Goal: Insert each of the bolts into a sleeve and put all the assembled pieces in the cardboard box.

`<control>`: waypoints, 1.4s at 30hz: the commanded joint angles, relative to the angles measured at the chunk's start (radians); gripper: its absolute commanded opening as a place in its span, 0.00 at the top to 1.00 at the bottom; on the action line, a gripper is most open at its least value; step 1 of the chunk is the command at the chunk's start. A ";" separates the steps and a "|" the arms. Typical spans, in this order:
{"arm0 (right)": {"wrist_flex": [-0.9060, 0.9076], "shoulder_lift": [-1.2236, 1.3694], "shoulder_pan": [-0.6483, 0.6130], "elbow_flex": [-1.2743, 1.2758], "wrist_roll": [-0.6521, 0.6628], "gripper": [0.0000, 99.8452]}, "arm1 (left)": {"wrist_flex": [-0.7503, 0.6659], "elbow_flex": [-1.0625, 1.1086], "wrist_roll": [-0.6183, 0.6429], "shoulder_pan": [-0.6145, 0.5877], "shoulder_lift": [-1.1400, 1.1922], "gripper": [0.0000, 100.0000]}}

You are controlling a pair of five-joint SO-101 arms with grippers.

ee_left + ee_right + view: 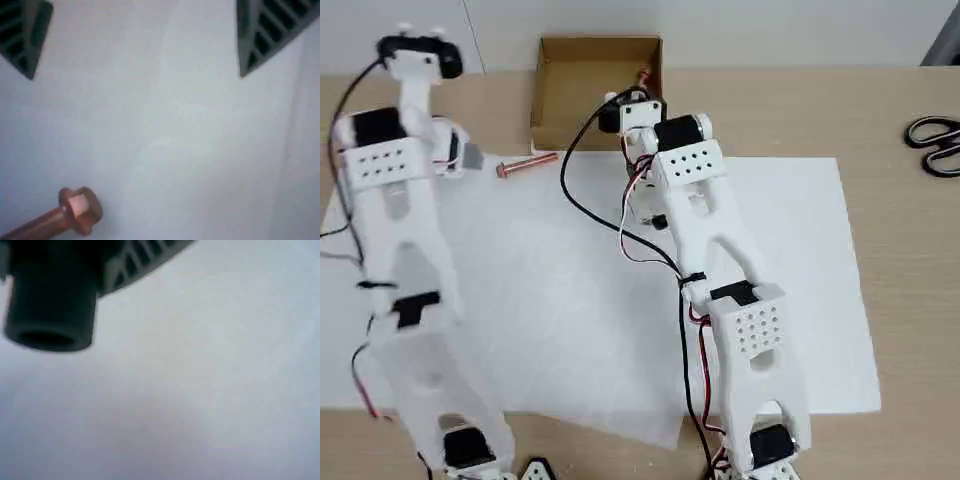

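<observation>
A copper bolt [527,164] lies on the white sheet just in front of the cardboard box [548,100]. Its hex head [80,210] shows close in the left wrist view. My left gripper [470,157] hangs low beside the bolt's head end, open, its two fingers [270,35] spread wide with only sheet between them [140,40]. My right gripper [653,215] is over the sheet near the box's front right corner, shut on a black sleeve [50,305] whose open end faces the sheet. A copper piece [643,75] shows at the box's right wall.
The white sheet [570,300] covers most of the wooden table. Black scissors [935,145] lie at the far right edge. Cables trail from the right arm across the sheet's middle [610,225].
</observation>
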 commanded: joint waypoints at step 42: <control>0.007 -0.085 0.012 0.017 0.017 0.98 | 0.255 -0.891 -0.038 0.106 0.652 0.75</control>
